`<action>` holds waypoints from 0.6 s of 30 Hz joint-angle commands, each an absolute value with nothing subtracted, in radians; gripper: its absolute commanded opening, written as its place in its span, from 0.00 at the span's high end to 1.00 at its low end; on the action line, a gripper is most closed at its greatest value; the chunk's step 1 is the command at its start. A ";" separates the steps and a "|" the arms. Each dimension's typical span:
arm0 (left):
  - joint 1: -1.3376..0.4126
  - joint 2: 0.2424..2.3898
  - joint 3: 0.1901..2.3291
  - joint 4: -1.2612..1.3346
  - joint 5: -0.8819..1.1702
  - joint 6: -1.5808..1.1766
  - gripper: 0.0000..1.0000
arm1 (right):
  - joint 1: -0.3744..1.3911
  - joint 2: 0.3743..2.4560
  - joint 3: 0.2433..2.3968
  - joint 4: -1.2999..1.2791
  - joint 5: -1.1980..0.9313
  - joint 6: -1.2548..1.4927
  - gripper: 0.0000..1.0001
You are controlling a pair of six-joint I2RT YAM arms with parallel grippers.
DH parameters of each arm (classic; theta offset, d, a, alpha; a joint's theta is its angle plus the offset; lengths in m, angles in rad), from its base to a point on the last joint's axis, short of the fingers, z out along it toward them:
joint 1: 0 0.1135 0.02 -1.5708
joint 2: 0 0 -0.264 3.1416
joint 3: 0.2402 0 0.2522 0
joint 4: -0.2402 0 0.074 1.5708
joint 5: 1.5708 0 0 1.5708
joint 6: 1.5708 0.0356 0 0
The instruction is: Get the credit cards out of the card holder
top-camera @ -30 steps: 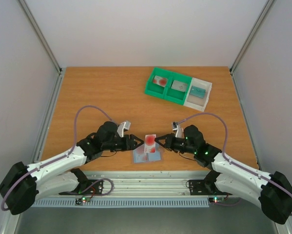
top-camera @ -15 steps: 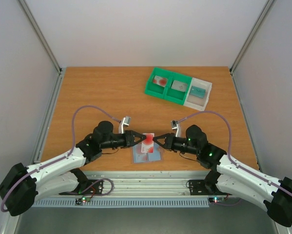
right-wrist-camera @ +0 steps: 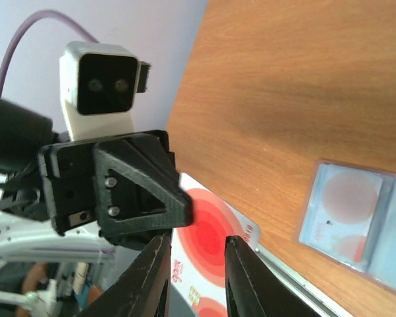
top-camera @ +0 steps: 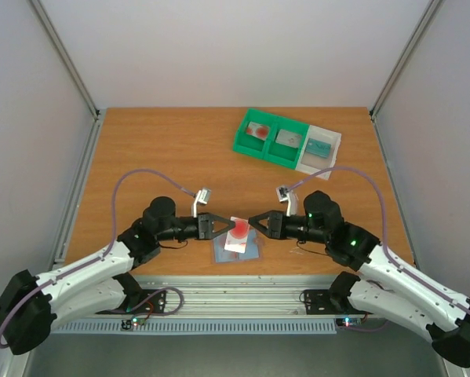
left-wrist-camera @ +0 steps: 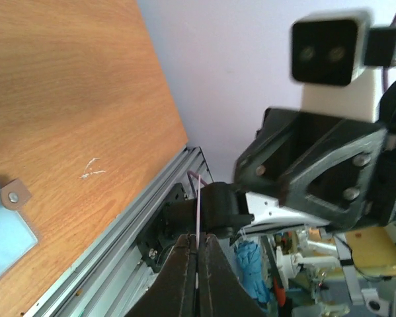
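Above card holder (top-camera: 251, 253), near-centre of table: credit card w/ red blotch (top-camera: 238, 230) is pinched edge-on in left gripper (top-camera: 226, 227), long axis crosswise to both arms. Right gripper (top-camera: 255, 222) is set just right of card, fingers narrowly parted, nothing held. Rt arm is judged nearer card's free edge.

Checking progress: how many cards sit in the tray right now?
3, one per tray compartment: left card, middle card, right card. Others could lie hidden beneath.
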State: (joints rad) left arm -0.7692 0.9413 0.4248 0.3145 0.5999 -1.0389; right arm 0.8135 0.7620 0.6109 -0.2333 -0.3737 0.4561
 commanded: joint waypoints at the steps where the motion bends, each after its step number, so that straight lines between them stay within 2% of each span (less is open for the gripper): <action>1: -0.770 0.906 0.489 0.237 0.708 -0.899 1.00 | 0.819 0.767 0.767 -0.516 -0.389 0.216 0.75; 5: -0.770 0.884 0.537 0.106 0.788 -0.755 1.00 | 0.819 0.824 0.898 -0.692 -0.436 0.083 0.75; 10: -0.770 0.886 0.615 -0.108 0.875 -0.605 1.00 | 0.819 0.901 1.001 -0.785 -0.545 -0.038 0.77; 18: -0.770 0.886 0.648 -0.168 0.982 -0.542 0.99 | 0.820 0.971 1.026 -0.805 -0.703 -0.116 0.77</action>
